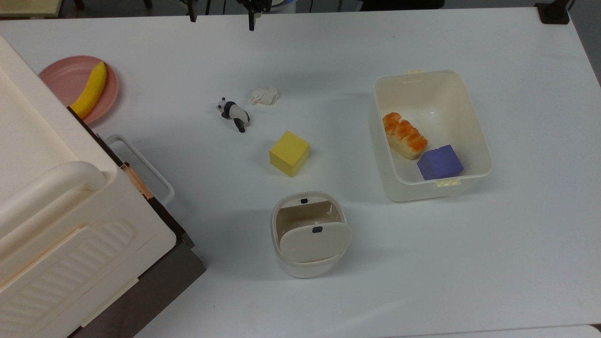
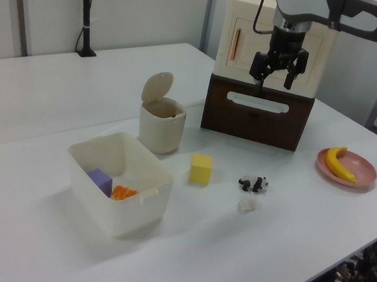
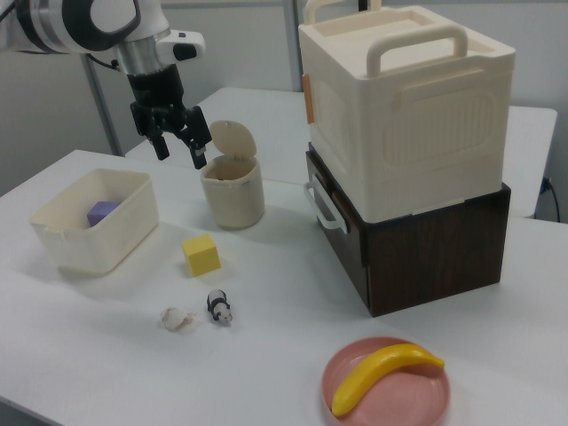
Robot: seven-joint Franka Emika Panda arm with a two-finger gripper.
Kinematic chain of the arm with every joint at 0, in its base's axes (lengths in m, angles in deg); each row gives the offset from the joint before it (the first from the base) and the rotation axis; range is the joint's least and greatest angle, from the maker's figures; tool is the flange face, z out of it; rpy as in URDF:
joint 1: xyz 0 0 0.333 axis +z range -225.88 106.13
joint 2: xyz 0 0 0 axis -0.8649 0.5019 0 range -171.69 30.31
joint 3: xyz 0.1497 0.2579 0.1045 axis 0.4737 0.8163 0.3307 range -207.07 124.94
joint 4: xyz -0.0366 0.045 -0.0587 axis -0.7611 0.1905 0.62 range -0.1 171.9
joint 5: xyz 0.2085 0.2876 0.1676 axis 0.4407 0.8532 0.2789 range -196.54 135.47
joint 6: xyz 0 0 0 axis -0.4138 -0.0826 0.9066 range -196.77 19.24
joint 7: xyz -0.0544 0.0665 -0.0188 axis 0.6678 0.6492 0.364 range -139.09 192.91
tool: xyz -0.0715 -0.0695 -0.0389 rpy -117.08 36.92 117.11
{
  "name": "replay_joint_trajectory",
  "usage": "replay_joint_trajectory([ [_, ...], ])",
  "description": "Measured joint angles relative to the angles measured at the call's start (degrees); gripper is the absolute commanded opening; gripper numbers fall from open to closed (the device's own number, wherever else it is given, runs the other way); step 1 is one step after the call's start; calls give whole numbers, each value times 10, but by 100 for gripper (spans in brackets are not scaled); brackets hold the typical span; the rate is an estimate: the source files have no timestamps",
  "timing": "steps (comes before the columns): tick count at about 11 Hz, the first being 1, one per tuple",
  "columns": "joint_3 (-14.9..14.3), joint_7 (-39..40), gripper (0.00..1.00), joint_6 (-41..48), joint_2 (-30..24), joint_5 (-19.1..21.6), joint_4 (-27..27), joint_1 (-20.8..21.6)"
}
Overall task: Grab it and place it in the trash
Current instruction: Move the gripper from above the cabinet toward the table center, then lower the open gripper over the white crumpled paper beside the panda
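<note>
On the white table (image 1: pixel 422 263), just beside the panda figurine (image 1: pixel 233 113), lies the tissue wad (image 1: pixel 264 95), loose and untouched, with the yellow cube (image 1: pixel 289 153) between it and the trash bin (image 1: pixel 310 233). That closeness is the main worry: if the arm comes down a little off line, I'd expect a finger to nudge or even pinch the panda instead of the paper. The wad also looks soft and light, so a shallow grasp may only snag a corner and let it slip on the way over. The bin's flap (image 2: pixel 157 87) stands tipped up, leaving the mouth uncovered, but the opening is small, and a release off to one side could land the paper on the rim.

The gripper (image 2: pixel 277 66) hangs high above the table, pointing straight down, well apart from the wad. Its fingers are spread, with nothing between them. In the right view it appears up by the bin.
</note>
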Motion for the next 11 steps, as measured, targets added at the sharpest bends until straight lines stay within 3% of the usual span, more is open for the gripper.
replay_joint_trajectory([
  [2,20,-2,100,-22,-12,27,23,-16],
  [4,70,-53,100,-119,-50,36,116,-40],
  [6,101,-86,100,-167,-80,36,202,-42],
  [11,104,-88,100,-220,-116,36,306,-44],
])
